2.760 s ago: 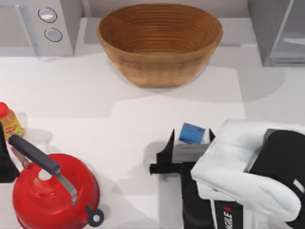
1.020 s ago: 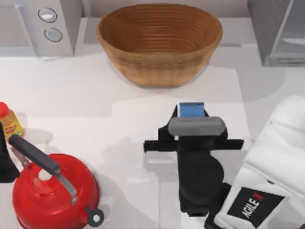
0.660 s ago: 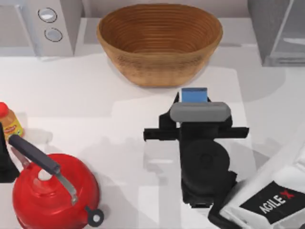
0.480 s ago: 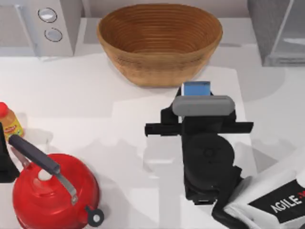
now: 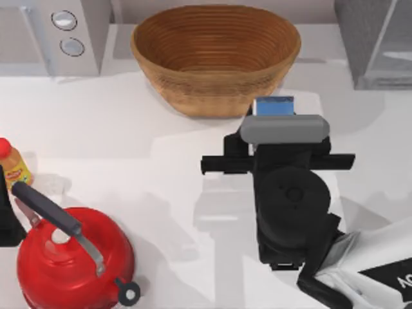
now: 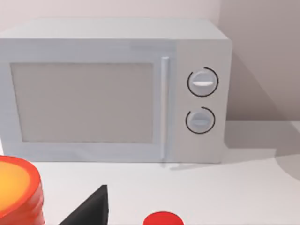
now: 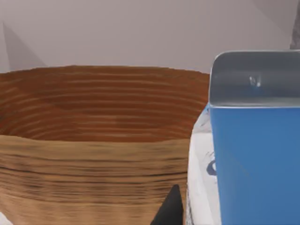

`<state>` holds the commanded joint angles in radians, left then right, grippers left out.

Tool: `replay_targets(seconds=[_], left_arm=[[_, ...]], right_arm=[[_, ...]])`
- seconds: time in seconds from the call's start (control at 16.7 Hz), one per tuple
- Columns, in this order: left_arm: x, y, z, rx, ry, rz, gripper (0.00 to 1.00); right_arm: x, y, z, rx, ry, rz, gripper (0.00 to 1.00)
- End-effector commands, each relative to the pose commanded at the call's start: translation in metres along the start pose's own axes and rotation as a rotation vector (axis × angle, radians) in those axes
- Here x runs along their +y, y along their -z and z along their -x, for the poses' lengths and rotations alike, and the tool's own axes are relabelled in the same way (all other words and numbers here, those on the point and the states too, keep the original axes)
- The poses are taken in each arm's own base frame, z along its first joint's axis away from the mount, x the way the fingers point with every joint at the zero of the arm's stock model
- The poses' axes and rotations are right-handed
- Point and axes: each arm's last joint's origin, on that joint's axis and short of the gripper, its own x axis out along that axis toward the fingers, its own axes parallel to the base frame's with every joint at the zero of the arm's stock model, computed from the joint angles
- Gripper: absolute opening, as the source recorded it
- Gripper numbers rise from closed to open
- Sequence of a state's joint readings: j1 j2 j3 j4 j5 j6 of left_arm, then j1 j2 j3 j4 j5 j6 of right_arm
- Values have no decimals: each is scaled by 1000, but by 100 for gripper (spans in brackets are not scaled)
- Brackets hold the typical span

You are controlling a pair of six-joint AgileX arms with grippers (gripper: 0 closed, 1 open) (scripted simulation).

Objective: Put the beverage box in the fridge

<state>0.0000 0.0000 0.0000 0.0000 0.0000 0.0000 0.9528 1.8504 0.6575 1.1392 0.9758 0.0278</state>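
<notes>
Our right gripper [image 5: 273,116] is clamped on the beverage box [image 5: 273,105], holding it upright above the desk [image 5: 161,167], just in front of the basket [image 5: 215,58]. The box shows a blue top and a white lower part. The fridge [image 5: 376,42] lies beyond, to the right, nearest our right arm. Our left gripper [image 6: 89,208] is parked by the kettle [image 5: 74,257].

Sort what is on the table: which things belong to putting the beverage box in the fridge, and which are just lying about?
Belong to the job:
beverage box
fridge
right gripper

Just lying about:
basket
microwave
red kettle
orange-capped bottle
</notes>
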Motion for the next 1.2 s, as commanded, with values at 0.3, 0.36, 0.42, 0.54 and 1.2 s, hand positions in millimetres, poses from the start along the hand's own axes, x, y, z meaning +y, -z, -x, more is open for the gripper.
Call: replay_targets(seconds=[0.3, 0.36, 0.42, 0.54, 1.2], left_arm=[[0, 0, 0, 0, 0, 0, 100], [0, 0, 0, 0, 0, 0, 100], [0, 0, 0, 0, 0, 0, 100], [0, 0, 0, 0, 0, 0, 100], [0, 0, 0, 0, 0, 0, 100]], right_arm=[[-7, -7, -6, -9, 23, -16, 0], [-13, -13, -9, -14, 35, -22, 0], [-21, -20, -12, -18, 44, -27, 0], [-42, -35, -16, -24, 52, -32, 0], [-201, -74, 45, -30, 7, -29, 0]])
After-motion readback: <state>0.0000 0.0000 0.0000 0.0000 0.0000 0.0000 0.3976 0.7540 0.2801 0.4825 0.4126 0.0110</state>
